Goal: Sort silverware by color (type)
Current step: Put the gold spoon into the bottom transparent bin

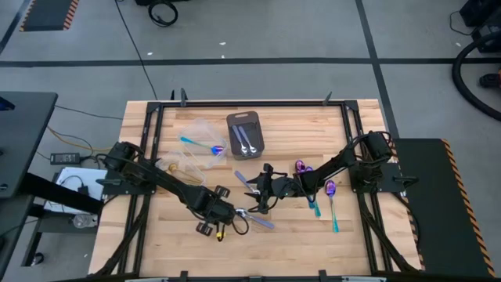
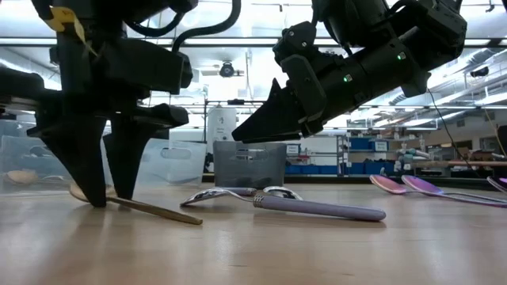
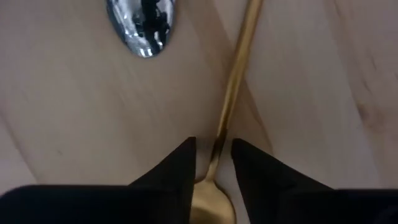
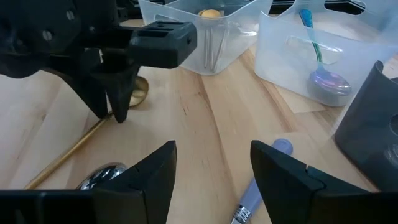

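A gold spoon point(image 3: 233, 93) lies flat on the wooden table point(image 1: 297, 239). My left gripper point(image 3: 214, 163) points down over it, open. Its fingertips stand on either side of the thin neck just above the bowl point(image 3: 211, 205), with a gap on both sides. In the low view the tips point(image 2: 111, 196) are down at the table surface. Beside it lies a spoon with a silver bowl point(image 2: 238, 195) and a lavender handle point(image 2: 321, 209). My right gripper point(image 4: 211, 180) hangs open above that spoon, slanting down toward the left gripper.
Two clear tubs stand at the far left, one holding a teal-handled spoon point(image 4: 317, 62), the other a gold one point(image 4: 210, 14). A dark grey tray point(image 1: 245, 135) with silver spoons sits at the far middle. Purple-bowled spoons point(image 1: 329, 188) lie to the right.
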